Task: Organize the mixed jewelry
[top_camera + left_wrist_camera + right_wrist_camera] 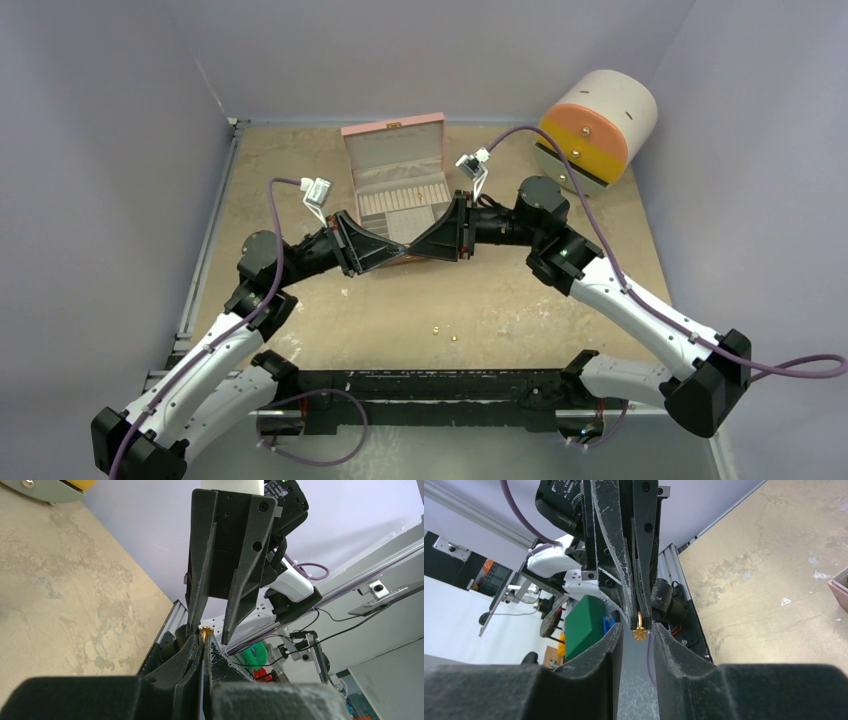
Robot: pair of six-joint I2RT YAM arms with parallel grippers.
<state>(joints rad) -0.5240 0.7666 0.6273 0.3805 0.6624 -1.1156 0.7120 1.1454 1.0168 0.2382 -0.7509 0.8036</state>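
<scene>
Fingertips of the left gripper (394,249) and the right gripper (416,246) meet nose to nose in the top view, at the near edge of the open pink box (392,128), which stands at 12 o'clock from them. A loose gold piece (436,328) and a second gold piece (453,338) lie on the table (500,310) at 5 o'clock from the tips. Anything between the tips is too small to tell here.

In the left wrist view, the left gripper (205,641) enters from 6 o'clock, jaws pressed together on a gold stud (206,629). The right gripper (208,636) comes from 12 o'clock, jaws apart, one finger on each side of the stud.

In the right wrist view, the right gripper (636,632) enters from 6 o'clock, with a gap on either side of the stud (640,634). The left gripper (640,622), from 12 o'clock, clamps its post.
</scene>
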